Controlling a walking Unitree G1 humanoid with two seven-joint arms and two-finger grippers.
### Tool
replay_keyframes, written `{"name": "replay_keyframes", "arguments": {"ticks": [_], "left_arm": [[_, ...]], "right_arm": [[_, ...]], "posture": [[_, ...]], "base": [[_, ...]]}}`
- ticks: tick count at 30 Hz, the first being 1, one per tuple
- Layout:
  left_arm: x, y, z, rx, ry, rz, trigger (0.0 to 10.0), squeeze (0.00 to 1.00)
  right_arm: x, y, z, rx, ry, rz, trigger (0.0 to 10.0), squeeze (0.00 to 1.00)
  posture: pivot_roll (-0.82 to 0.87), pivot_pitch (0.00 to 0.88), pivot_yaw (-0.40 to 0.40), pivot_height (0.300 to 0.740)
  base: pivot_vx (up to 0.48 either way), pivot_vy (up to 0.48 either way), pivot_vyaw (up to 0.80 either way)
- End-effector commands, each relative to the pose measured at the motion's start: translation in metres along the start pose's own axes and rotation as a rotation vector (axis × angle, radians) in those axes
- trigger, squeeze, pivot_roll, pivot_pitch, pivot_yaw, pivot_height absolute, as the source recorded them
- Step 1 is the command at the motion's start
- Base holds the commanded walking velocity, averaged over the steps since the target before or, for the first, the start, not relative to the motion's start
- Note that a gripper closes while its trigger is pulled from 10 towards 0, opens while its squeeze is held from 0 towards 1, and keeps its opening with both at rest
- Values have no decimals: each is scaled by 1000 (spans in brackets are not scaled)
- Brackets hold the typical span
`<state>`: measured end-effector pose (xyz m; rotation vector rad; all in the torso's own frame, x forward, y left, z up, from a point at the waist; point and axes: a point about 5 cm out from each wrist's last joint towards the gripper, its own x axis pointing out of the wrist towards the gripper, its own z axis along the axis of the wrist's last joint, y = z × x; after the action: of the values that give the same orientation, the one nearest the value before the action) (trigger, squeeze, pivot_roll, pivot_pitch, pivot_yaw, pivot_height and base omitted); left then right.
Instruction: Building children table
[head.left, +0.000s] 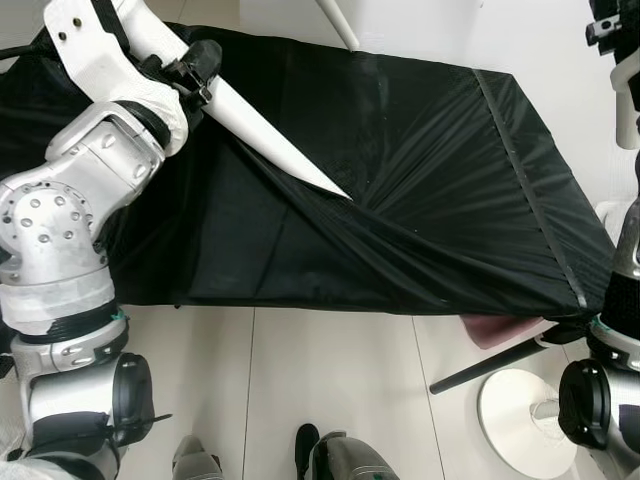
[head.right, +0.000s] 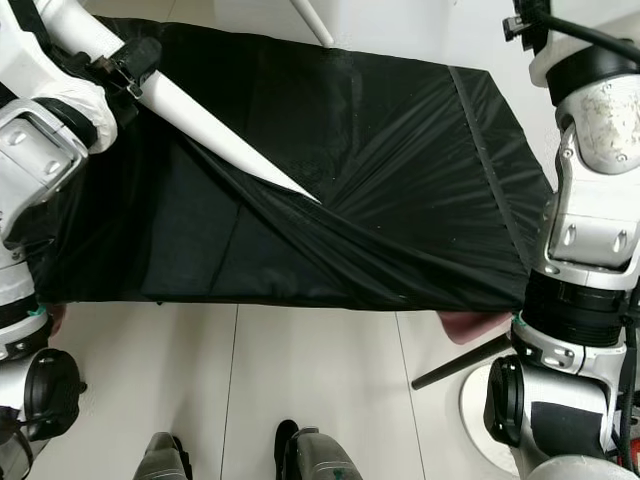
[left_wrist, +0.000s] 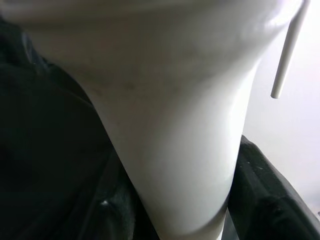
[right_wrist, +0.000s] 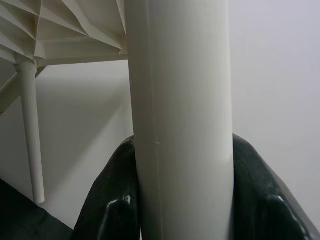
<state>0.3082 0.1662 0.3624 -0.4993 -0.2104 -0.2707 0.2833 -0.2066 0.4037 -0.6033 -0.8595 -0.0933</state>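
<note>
A white tapered table leg (head.left: 270, 135) lies slanted over the black cloth (head.left: 420, 200), its thin tip pressing into the folds. My left gripper (head.left: 195, 68) is shut on the leg's thick end; its black fingers (left_wrist: 260, 200) flank the leg (left_wrist: 170, 150) in the left wrist view. My right gripper (right_wrist: 182, 210) is raised at the far right and shut on a second white leg (right_wrist: 180, 100). Behind it is the ribbed underside of the white tabletop (right_wrist: 75, 30) with another leg (right_wrist: 30, 130) attached. A thin white leg (head.left: 338, 22) pokes in above the cloth.
The black cloth drapes a wide raised surface across the middle. On the pale tiled floor at the lower right stand a white round base (head.left: 525, 420), a black rod (head.left: 490, 365) and a pinkish item (head.left: 495, 328). My feet (head.left: 330, 455) are at the near edge.
</note>
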Motion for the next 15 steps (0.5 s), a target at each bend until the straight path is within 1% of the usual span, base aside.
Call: {"name": "replay_keyframes", "arguments": {"ticks": [1,4,5,9,10,11,13,15], "left_arm": [[-40,-29,89,57,-455,-144,0,0],[-40,-29,90,68,-452,-141,0,0],[-40,-28,90,90,-442,-134,0,0],[-39,-27,90,90,-431,-131,0,0],[-37,-25,88,76,-402,-122,10000,1000],[-37,-25,88,76,-402,-122,10000,1000],[-34,-21,85,52,-359,-99,10000,1000],[-34,-21,85,52,-359,-99,10000,1000]], "right_arm": [[-8,-6,-19,35,87,-39,0,0],[-7,-5,-20,39,88,-37,0,0],[-7,-4,-21,45,87,-35,0,0],[-7,-3,-21,47,86,-34,0,0],[-7,-1,-22,50,84,-31,0,0],[-7,-1,-22,50,84,-31,0,0],[-7,0,-22,51,82,-27,0,0],[-7,0,-22,51,82,-27,0,0]], "posture": [[87,196,-108,740],[91,196,-108,740],[93,195,-108,740],[96,196,-105,740],[98,196,-102,740],[98,196,-102,740],[96,196,-103,740],[96,196,-103,740]], "base": [[0,0,0],[0,0,0],[0,0,0],[0,0,0],[0,0,0],[0,0,0],[0,0,0],[0,0,0]]}}
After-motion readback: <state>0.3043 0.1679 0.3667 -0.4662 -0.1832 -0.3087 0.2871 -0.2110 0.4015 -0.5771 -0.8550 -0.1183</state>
